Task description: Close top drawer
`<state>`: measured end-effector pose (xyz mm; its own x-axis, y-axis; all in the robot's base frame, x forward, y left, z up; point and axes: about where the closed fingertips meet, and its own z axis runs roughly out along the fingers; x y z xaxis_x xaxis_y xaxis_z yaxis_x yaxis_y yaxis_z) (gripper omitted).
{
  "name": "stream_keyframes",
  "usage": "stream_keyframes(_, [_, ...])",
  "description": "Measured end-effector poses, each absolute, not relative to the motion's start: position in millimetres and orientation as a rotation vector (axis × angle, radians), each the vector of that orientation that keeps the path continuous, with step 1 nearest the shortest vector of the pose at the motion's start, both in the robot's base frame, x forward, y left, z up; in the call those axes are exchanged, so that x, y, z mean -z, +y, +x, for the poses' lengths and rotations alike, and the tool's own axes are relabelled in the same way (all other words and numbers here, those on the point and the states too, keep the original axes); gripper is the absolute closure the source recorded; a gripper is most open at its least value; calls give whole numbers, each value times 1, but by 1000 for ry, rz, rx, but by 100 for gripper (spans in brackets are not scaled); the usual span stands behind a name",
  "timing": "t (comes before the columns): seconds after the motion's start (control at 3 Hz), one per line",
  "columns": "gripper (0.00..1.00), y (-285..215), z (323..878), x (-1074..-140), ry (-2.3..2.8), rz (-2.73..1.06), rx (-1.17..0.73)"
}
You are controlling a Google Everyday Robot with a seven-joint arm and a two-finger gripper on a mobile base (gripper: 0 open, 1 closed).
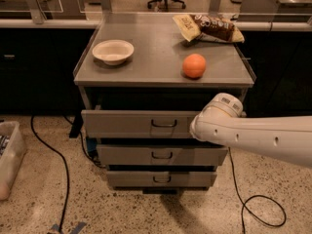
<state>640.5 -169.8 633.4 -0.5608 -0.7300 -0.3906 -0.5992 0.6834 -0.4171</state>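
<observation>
The top drawer (126, 124) is a wide grey metal drawer with a small dark bail handle (164, 124) at its centre. It stands out a short way from the grey cabinet, about level with the two similar drawers beneath it. My white arm reaches in from the right and its end (217, 121) lies against the right part of the drawer front. The gripper itself is hidden behind the arm's end.
On the cabinet top (146, 57) sit a white bowl (112, 51), an orange (194, 65) and a snack bag (207, 29). Black cables (63, 165) run over the floor on both sides. A bin (9, 155) stands at the left edge.
</observation>
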Motion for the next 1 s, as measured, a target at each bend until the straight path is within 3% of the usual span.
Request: stream_keyframes(1.0, [100,-174,684,-624,2365,-935,303])
